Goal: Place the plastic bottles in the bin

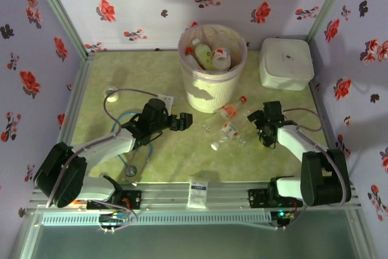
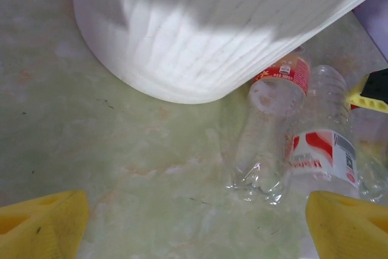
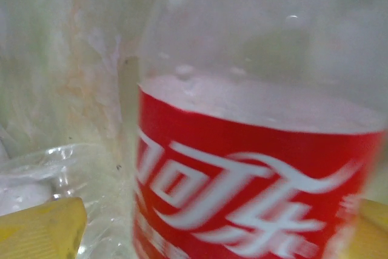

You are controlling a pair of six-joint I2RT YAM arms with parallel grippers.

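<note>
On the bench [image 1: 176, 156] we see some plastic bottles [image 1: 227, 127] left between our spread left and right jaws, others inside the bin [image 1: 209, 92].

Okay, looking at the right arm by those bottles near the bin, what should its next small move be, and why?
Probably close the right gripper on the red-labelled bottle: its jaws stand open with the bottle between its yellow fingers, so a grip looks ready before lifting it to the bin.
</note>
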